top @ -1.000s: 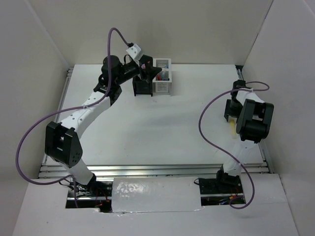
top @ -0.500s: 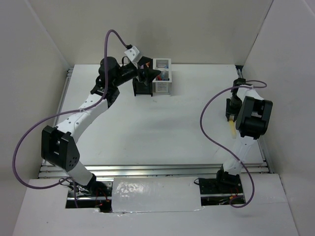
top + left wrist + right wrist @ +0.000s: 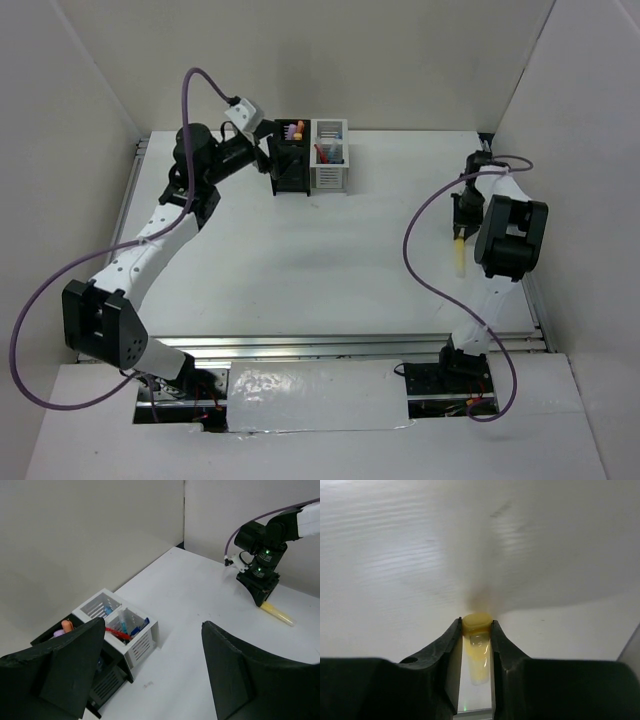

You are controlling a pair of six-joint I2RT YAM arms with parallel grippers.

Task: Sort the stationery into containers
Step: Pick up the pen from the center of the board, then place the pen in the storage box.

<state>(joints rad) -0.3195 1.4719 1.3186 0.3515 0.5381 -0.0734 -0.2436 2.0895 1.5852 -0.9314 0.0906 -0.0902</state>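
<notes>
On the right side of the table [image 3: 300, 260], the right claw [image 3: 476, 625] pinches one end of the yellow marker [image 3: 479, 652], which lies flat. Squeeze snugly and lift straight up, slowly, so the long end does not droop or slip. The left claw [image 3: 152, 630] hangs wide open by the far boxes [image 3: 312, 178].

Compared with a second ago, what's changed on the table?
The left end effector drew back leftward from over the black box and is open. The right end effector shifted slightly left and closed on the yellow marker. The black box and the white box stayed put.
</notes>
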